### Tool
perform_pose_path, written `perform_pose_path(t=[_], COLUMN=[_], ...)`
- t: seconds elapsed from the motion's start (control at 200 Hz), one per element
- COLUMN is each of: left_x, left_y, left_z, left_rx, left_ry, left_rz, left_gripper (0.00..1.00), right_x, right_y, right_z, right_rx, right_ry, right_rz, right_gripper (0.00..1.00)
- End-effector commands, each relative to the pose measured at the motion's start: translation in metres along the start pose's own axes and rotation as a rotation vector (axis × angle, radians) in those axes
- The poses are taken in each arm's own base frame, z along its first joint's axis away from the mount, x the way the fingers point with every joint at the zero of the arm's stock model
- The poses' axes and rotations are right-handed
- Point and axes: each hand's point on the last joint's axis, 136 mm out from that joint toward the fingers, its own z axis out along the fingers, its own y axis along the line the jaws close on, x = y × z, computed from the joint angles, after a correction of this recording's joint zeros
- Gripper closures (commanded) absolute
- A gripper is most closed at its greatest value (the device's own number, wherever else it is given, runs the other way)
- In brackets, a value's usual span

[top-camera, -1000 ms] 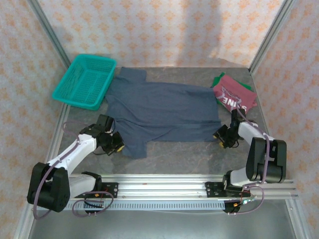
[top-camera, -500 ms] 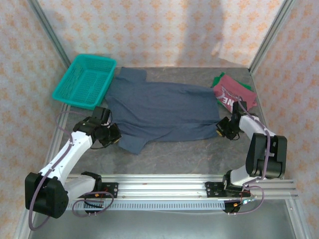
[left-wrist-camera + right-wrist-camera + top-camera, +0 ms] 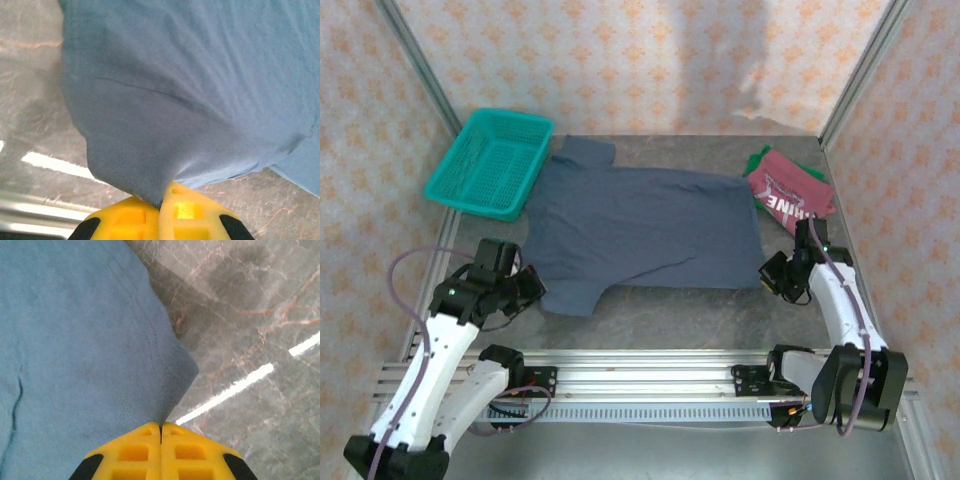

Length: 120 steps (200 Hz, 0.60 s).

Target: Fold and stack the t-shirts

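A slate-blue t-shirt (image 3: 640,225) lies spread flat across the middle of the table. My left gripper (image 3: 532,285) is shut on its near-left sleeve. In the left wrist view the cloth (image 3: 190,75) rises in a pinched fold out of my closed yellow gripper (image 3: 164,197). My right gripper (image 3: 772,272) is shut on the shirt's near-right hem corner. The right wrist view has that corner (image 3: 170,375) running into my closed gripper (image 3: 160,427). A dark red t-shirt (image 3: 790,190) with white lettering lies crumpled at the back right on a green one (image 3: 757,160).
A teal mesh basket (image 3: 490,165) stands at the back left, touching the blue shirt's far sleeve. An aluminium rail (image 3: 650,365) runs along the near edge. Slanted frame posts (image 3: 415,70) and patterned walls close in the sides. Bare grey marble (image 3: 690,310) lies in front of the shirt.
The right gripper has shut on the hem corner. The left arm has drawn back toward the near left, still holding the sleeve, and the sleeve has shifted left with it.
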Motion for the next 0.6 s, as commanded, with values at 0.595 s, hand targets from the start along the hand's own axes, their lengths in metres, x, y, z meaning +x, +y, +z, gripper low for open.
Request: perform_pose_path(t=[0.595], left_x=[-0.073], left_y=[-0.036], left_z=[0.019], left_rx=[-0.216], left_ry=[-0.024], left_rz=[0.247], left_gripper=[1.00], right_x=[-0.030], right_y=[0.009], right_z=[0.011], right_rx=[0.094], right_ry=[0.014], right_rz=[-0.031], right_gripper=[0.95])
